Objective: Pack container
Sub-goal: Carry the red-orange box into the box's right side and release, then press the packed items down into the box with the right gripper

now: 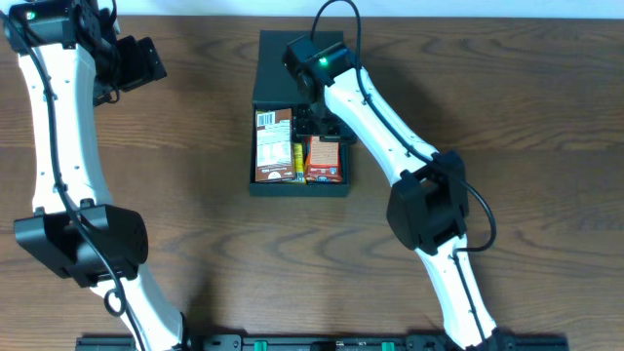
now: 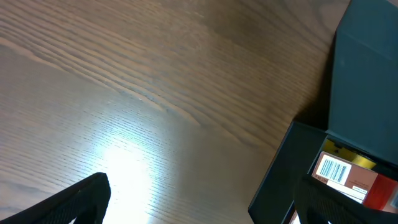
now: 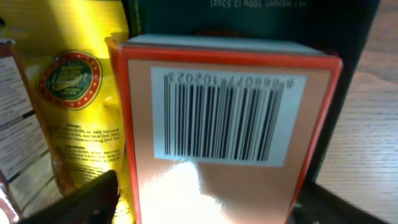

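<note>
The dark container stands open at the table's centre, with its flap lid folded back at the far side. Inside lie a brown-red packet, a yellow packet and a red carton. My right gripper is down in the container at the carton's far end. In the right wrist view its fingers straddle the barcoded carton, with a thin gap on the left side. My left gripper is open and empty at the far left, over bare wood.
The left wrist view shows the container's near corner and its lid at the right. The yellow packet lies just left of the carton. The container's dark wall stands right of the carton.
</note>
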### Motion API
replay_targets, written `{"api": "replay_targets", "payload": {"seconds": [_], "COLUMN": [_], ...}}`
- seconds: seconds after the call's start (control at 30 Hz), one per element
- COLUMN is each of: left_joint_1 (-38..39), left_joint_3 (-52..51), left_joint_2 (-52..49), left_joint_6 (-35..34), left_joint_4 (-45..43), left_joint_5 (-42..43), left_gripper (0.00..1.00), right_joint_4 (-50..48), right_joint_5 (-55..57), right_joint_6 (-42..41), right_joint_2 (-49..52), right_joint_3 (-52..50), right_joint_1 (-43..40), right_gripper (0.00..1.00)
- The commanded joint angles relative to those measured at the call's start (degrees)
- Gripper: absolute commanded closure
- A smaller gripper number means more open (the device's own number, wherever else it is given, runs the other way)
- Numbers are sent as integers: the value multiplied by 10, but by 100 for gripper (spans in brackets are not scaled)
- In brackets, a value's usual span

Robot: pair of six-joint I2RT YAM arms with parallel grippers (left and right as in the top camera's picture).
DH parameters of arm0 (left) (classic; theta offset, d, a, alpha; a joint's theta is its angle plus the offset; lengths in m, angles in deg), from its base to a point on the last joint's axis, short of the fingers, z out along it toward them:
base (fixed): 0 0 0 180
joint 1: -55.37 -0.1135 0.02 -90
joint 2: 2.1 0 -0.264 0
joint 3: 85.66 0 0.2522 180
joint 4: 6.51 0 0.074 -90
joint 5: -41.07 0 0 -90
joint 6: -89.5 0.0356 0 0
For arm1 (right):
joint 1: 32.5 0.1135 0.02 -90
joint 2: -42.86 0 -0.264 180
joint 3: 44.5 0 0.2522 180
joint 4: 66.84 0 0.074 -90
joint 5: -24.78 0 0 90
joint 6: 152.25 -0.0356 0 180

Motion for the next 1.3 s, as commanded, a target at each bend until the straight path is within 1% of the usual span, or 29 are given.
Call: {"api": "replay_targets", "payload": {"seconds": [0.0,0.23,0.27,0.3,0.33,0.37,0.4,0.43,0.5,0.53,0.6,0.67,0.73,0.8,1.03,1.17,1.27], "left_joint_1": [-3,-3,-3,-3,-3,-3,-2,-1,2,5,13,21,31,39,57,62,67], "left_joint_3": [-1,-1,-1,-1,-1,-1,-1,-1,-3,-5,-11,-18,-27,-36,-70,-83,-94], "left_joint_2": [-3,-3,-3,-3,-3,-3,-3,-3,-3,-3,-3,-3,-3,-3,-3,-3,-3], "left_joint_6": [13,13,13,13,13,13,12,13,12,12,13,13,15,15,14,14,10], "left_joint_4": [0,0,0,0,0,0,0,-2,-7,-8,-13,-16,-22,-28,-50,-56,-60], "left_joint_5": [-2,2,11,22,33,44,52,59,72,82,105,118,118,118,118,118,119], "left_gripper": [5,5,5,5,5,4,5,4,3,1,0,0,2,4,5,5,5], "right_joint_4": [9,33,32,30,28,24,20,17,17,15,7,-10,-28,-47,-85,-108,-119], "right_joint_5": [11,17,17,17,17,17,17,9,-35,-79,-165,-245,-308,-343,-345,-341,-304], "right_joint_6": [9,56,77,100,124,158,182,204,250,282,329,362,386,403,407,406,406], "right_joint_2": [-16,-48,-58,-67,-76,-86,-93,-97,-96,-92,-82,-74,-71,-71,-71,-71,-71], "right_joint_3": [14,99,114,125,134,139,139,139,137,129,107,68,22,-25,-140,-172,-185], "right_joint_1": [-5,-22,-26,-31,-35,-40,-43,-47,-55,-60,-69,-80,-89,-93,-101,-101,-102], "right_gripper": [15,17,21,30,48,76,97,99,99,98,99,99,99,98,98,98,99]}}
